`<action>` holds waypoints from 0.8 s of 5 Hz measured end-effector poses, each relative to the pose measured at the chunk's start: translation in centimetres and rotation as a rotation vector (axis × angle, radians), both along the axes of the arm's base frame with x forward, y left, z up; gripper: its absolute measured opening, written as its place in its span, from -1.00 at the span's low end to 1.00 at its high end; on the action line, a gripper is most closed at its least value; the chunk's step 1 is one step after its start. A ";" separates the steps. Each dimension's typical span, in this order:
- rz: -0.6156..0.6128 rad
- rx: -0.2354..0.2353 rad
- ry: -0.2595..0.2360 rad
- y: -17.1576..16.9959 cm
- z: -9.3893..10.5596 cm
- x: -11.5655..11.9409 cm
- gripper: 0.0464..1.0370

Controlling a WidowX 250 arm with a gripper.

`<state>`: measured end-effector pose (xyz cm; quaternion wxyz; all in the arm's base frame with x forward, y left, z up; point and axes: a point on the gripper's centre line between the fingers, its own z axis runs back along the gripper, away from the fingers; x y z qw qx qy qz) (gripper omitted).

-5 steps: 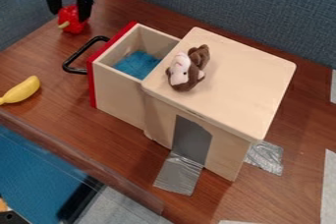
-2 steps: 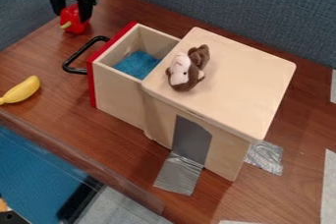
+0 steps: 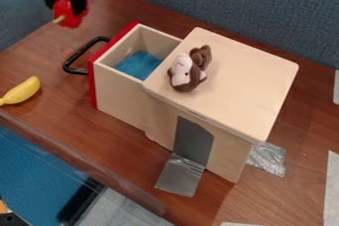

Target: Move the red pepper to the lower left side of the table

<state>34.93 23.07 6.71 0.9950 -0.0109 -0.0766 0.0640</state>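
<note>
Red pepper (image 3: 73, 16) secured, transfer pending.
It is clamped in the gripper (image 3: 65, 9), seemingly lifted; must be carried to the bench (image 3: 58, 90)'s lower left, kept clear of the banana (image 3: 22, 91).

Taped-down wooden drawer box (image 3: 222, 84) and fabric partition (image 3: 232, 9) suggest a lab.

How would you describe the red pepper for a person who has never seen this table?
Start from the wooden cabinet and its open drawer with a black handle. Beyond that handle, at the upper left, the gripper holds the red pepper. It is rounded, with a pale stem; the drawer's red front is flat, the banana yellow.
</note>
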 end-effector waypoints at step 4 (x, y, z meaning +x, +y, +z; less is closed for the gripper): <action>-0.074 0.043 0.061 1.9 -2.0 -10.6 0.57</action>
